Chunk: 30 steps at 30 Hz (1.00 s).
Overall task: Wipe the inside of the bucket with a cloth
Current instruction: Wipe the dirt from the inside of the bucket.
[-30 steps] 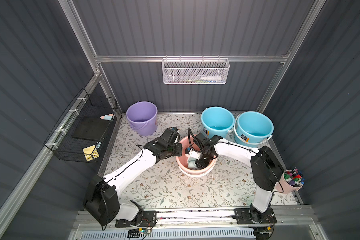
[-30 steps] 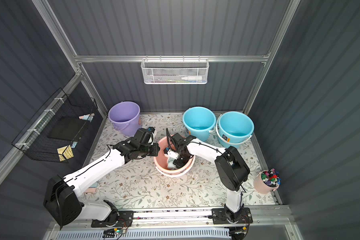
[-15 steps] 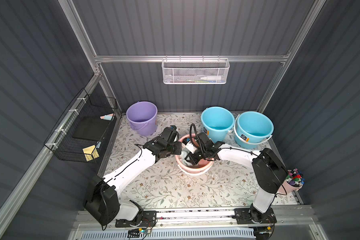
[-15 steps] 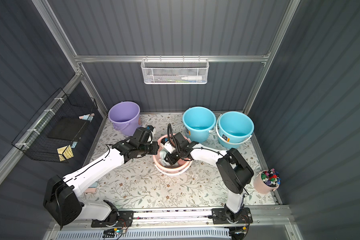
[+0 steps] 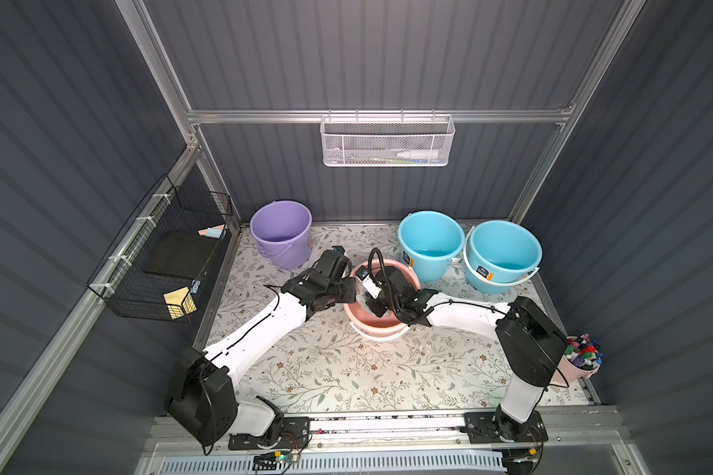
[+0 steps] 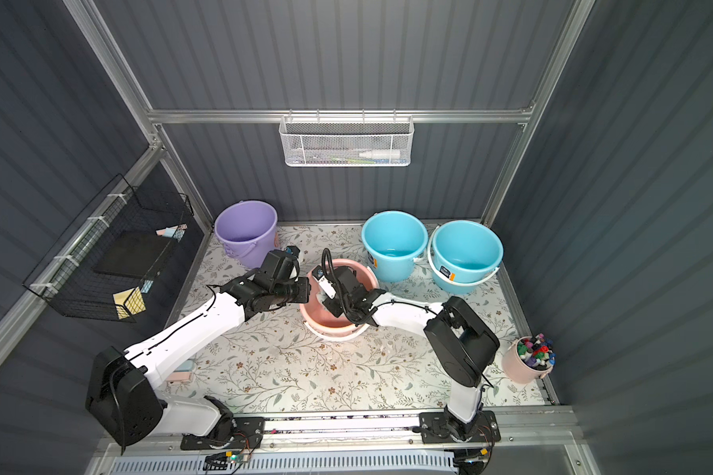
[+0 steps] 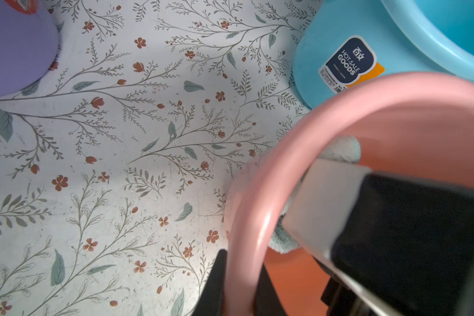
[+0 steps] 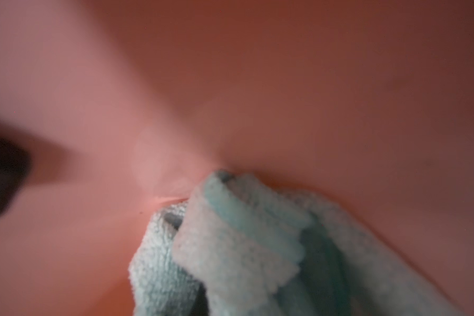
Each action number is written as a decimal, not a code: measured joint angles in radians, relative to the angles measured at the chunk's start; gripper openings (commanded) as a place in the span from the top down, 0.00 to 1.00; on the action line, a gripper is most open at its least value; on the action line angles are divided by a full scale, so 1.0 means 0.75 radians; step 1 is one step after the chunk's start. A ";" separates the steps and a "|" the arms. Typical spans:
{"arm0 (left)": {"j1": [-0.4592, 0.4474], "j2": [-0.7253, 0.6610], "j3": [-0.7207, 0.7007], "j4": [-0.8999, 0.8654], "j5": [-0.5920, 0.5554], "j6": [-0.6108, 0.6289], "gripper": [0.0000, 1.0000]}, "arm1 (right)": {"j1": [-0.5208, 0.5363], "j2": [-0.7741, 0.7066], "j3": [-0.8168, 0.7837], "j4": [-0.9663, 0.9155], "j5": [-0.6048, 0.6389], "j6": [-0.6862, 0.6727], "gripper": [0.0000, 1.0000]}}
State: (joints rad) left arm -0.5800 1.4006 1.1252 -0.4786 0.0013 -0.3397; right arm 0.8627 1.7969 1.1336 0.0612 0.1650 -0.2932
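The pink bucket (image 5: 381,329) (image 6: 330,327) stands mid-table on the floral mat. My left gripper (image 5: 348,288) (image 6: 305,290) is shut on its left rim; in the left wrist view the two black fingers (image 7: 216,287) straddle the pink rim (image 7: 257,219). My right gripper (image 5: 373,307) (image 6: 332,306) reaches down inside the bucket, shut on the pale aqua cloth (image 8: 244,246), which hides its fingers. The cloth (image 7: 340,149) presses against the inner wall near the held rim. Only a pale patch of cloth (image 5: 361,297) shows in the top views.
A purple bucket (image 5: 280,234) stands at the back left, and two blue buckets (image 5: 431,242) (image 5: 501,255) at the back right, close behind the pink one. A pink cup of markers (image 5: 581,362) sits at the right edge. Wire baskets hang on the left wall (image 5: 161,263) and back wall (image 5: 387,142).
My right gripper has swept the cloth from the bucket's near middle over to its left wall. The left gripper keeps its hold on the rim.
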 measured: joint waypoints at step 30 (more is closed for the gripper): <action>-0.045 -0.003 0.001 -0.042 0.111 0.027 1.00 | -0.012 -0.003 0.274 -1.253 -0.047 -0.327 1.00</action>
State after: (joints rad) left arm -0.6136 1.3987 1.1255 -0.5098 0.0849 -0.3191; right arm 0.8536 1.7947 1.3388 -0.8787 0.1295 -0.5381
